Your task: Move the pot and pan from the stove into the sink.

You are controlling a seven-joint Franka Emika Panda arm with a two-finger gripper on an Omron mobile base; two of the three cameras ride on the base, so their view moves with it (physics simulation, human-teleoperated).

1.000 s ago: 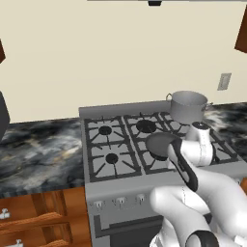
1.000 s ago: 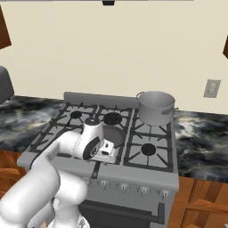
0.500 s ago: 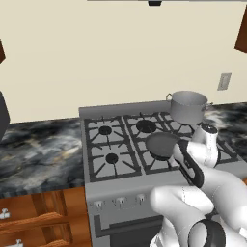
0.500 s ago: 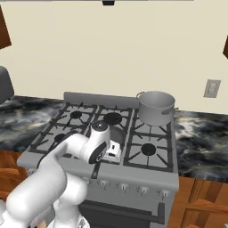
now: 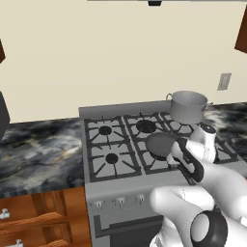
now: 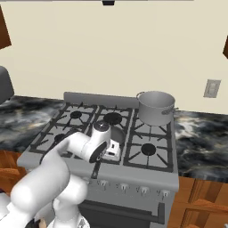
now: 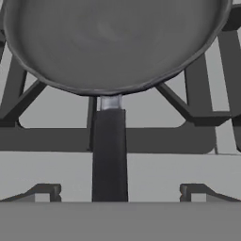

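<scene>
Hand view: round shallow dark grey frying pan (image 7: 113,42) on black grate, long black handle (image 7: 109,155) toward camera. Tool jaws wide, nothing held. Cylindrical silver-grey stockpot (image 5: 188,107) on grey steel stove (image 5: 120,149) rear burner.

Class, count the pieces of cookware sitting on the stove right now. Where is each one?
2. The pot stands on the back right burner; the pan sits on the front middle burner, partly hidden by the arm, its handle pointing toward the stove front.
</scene>
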